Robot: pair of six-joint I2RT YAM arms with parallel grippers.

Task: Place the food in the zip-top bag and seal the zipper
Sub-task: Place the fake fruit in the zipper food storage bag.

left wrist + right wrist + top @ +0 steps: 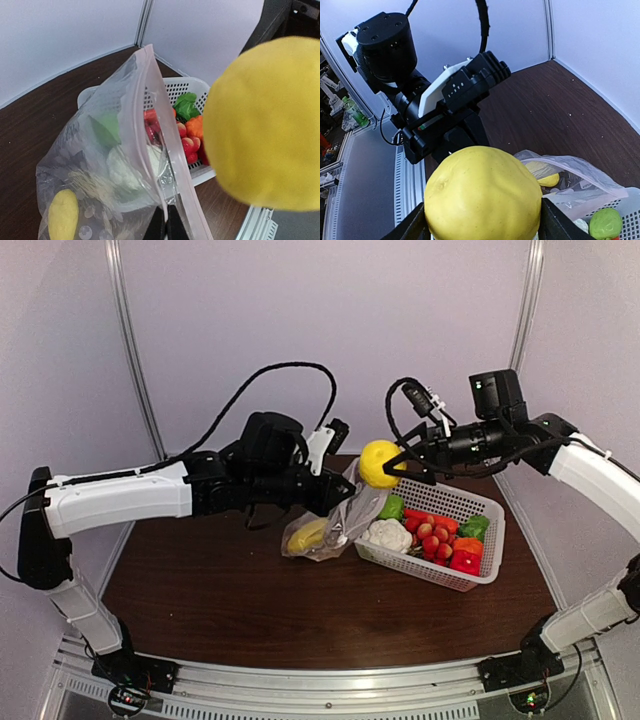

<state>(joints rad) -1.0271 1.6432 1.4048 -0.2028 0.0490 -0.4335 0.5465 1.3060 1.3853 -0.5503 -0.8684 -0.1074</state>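
While left tool point(343, 492) pinches mouth edge of zip-top bag point(335, 530), middle of frame, right tool point(392, 466) squeezes yellow lemon point(377, 462) just above bag mouth. One yellow piece point(305, 537) already inside. Most food sits in basket point(480, 578), right of middle. Last job: zipper point(146, 115) not sealed yet.

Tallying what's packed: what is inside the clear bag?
One yellow piece lies at the bottom of the zip-top bag. White and green shapes show through its crinkled wall; they are behind it, in the basket.
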